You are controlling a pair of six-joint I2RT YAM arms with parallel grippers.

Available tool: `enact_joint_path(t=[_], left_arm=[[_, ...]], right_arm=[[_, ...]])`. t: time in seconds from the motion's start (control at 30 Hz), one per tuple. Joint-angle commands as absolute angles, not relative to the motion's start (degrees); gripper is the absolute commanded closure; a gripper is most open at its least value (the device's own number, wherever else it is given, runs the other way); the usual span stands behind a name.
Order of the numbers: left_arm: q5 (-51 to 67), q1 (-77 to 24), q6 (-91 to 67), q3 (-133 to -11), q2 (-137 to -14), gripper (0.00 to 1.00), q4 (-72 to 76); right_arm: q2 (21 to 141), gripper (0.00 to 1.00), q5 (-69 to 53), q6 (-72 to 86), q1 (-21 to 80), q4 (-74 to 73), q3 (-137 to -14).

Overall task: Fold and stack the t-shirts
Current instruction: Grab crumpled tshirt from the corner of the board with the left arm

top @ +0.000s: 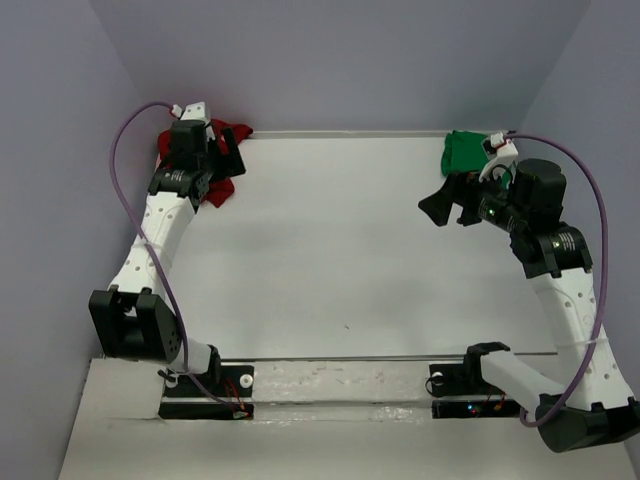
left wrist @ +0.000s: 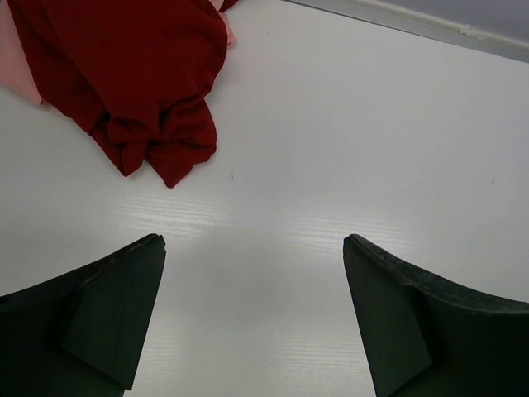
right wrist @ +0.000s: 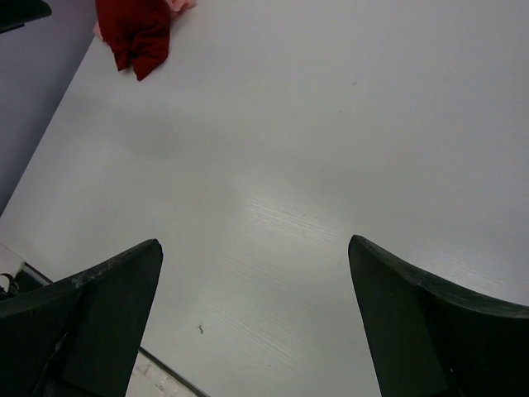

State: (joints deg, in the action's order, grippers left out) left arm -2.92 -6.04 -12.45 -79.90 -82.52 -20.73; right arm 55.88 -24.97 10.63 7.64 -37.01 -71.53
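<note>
A crumpled dark red t-shirt [top: 222, 190] lies in the table's far left corner, and the left wrist view shows it as a heap [left wrist: 140, 74] up and to the left of my fingers. A pale pink t-shirt [left wrist: 15, 59] peeks out from under it. My left gripper [top: 228, 150] hovers over that heap, open [left wrist: 252, 240], with only bare table between its fingers. A bright green t-shirt [top: 462, 150] lies folded in the far right corner. Just in front of it, my right gripper [top: 447, 205] is open [right wrist: 254, 244] and holds nothing. The right wrist view looks across to the red t-shirt [right wrist: 136, 29].
The white table [top: 330, 240] is closed in by purple walls [top: 340, 60] at the back and both sides. Purple cables [top: 130, 200] loop off each arm. The arm bases [top: 205, 385] sit on a strip along the near edge.
</note>
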Motion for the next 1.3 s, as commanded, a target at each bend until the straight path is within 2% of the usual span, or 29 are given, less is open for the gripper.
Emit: enact_joint_path(t=[0.0,0.27,0.43,0.53,0.63,0.77,0.87,0.97,1.1,1.17,1.27], left_arm=[[-5.5,-6.2,-12.0,-79.8,-78.6,0.01,-19.0],[-14.6,-6.2,-13.9,-80.9,-78.0,0.01,-21.5],[-9.4,-6.2,-14.2,-80.4,-73.6,0.01,-19.9],[-6.6,-6.8,-13.5,-75.1,-67.2,0.01,-15.1],[-10.3,-6.8,-15.4,-76.2,-64.6,0.01,-17.9],[3.2,-6.8,-13.8,-76.1,-60.6,0.01,-19.4],[7.8,-6.7,-20.6,-72.2,-57.0,0.01,-16.1],[20.8,-6.7,-20.7,-70.1,-55.5,0.01,-11.9],[21.2,-6.7,-21.5,-70.2,-53.8,0.01,-12.3],[22.7,-6.7,-21.3,-70.0,-50.6,0.01,-10.1],[26.1,-6.7,-21.9,-69.4,-46.6,0.01,-6.4]], right_arm=[[55.2,0.0,-24.9,9.1,8.2,-37.5,-73.9],[55.8,0.0,-23.8,9.1,8.2,-37.1,-73.3],[56.9,0.0,-23.5,10.5,8.2,-36.4,-73.9],[57.4,0.0,-22.2,11.3,8.2,-35.1,-74.5],[57.2,0.0,-21.9,11.9,8.2,-35.0,-75.3],[56.0,0.0,-27.3,9.0,8.2,-34.6,-75.6],[54.6,0.0,-30.0,9.1,8.2,-33.4,-75.6],[51.8,0.0,-39.7,11.5,8.2,-24.8,-73.0],[46.3,0.0,-49.7,24.5,8.2,-6.8,-65.2],[48.0,0.0,-57.5,28.2,8.2,0.9,-65.3],[53.6,0.0,-65.3,42.2,8.2,11.0,-68.0]])
